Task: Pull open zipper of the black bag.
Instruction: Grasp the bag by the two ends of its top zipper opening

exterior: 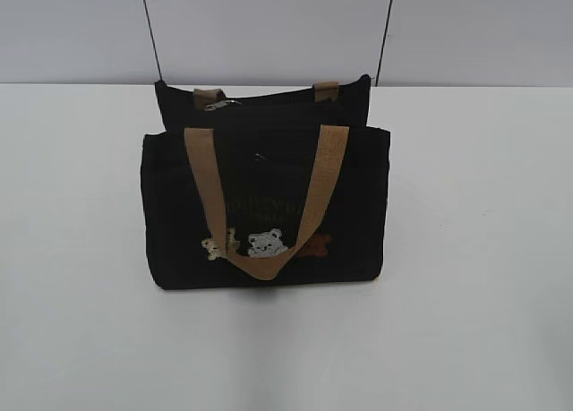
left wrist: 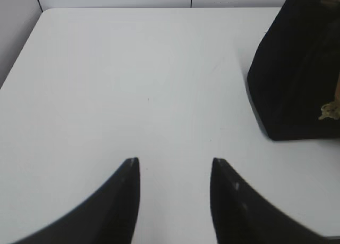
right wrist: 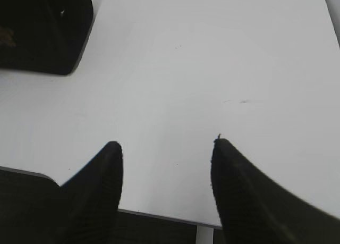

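a: nearest to me, the left gripper (left wrist: 172, 167) hangs over bare table, jaws apart, nothing between them. the right gripper (right wrist: 166, 148) is the same, jaws apart and empty, sitting out near the table's front edge.

b: and the bag?

a: the black bag (exterior: 266, 209) stands upright mid-table, well away from both grippers. from the left wrist i only catch its side at the far right of view, from the right wrist one corner at the top left. one tan handle (exterior: 269, 196) droops down the front over the little bears.

b: the zipper?

a: the zipper (exterior: 269, 100) runs along the top. i see a small silvery pull (exterior: 221, 105) near its left end, beside a tan tab. i'd judge nothing has begun yet. my plan: one gripper pins the bag near the pull's end so the soft cloth won't drag, the other nips the pull and draws it straight along the line. the handles could snag.

b: the surroundings?

a: the white table (exterior: 483, 250) is smooth, so the bag may slide. behind it a pale wall (exterior: 269, 26) with dark vertical seams.
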{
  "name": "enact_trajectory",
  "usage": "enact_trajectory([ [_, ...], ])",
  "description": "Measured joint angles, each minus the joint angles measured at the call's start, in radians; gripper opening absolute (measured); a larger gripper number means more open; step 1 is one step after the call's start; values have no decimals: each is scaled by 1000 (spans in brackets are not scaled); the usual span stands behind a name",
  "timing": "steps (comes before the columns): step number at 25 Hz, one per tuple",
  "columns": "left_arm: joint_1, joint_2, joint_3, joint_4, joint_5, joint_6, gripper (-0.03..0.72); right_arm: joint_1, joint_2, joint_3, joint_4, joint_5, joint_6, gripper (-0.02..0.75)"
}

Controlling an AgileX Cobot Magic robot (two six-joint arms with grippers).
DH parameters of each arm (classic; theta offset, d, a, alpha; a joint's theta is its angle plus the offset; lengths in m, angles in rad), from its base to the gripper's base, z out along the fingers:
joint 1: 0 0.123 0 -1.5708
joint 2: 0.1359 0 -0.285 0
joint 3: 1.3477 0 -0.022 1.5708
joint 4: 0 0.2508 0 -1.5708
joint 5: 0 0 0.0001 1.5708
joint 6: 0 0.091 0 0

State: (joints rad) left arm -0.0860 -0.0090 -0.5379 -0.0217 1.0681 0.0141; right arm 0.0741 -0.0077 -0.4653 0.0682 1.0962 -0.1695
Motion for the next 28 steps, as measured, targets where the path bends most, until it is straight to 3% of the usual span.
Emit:
enact_trajectory([
  [12, -1, 8, -7, 7, -11, 0, 341, -1, 0, -10, 14, -3, 19, 407],
  [19, -5, 185, -78, -1, -359, 15, 523, -1, 221, -148, 33, -17, 45, 407],
  [24, -5, 414, -89, -100, -518, 181, 503, -1, 467, -297, 84, -24, 47, 407],
  [28, -5, 608, -178, -197, -553, 374, 489, -1, 656, -418, 150, -25, 3, 407],
])
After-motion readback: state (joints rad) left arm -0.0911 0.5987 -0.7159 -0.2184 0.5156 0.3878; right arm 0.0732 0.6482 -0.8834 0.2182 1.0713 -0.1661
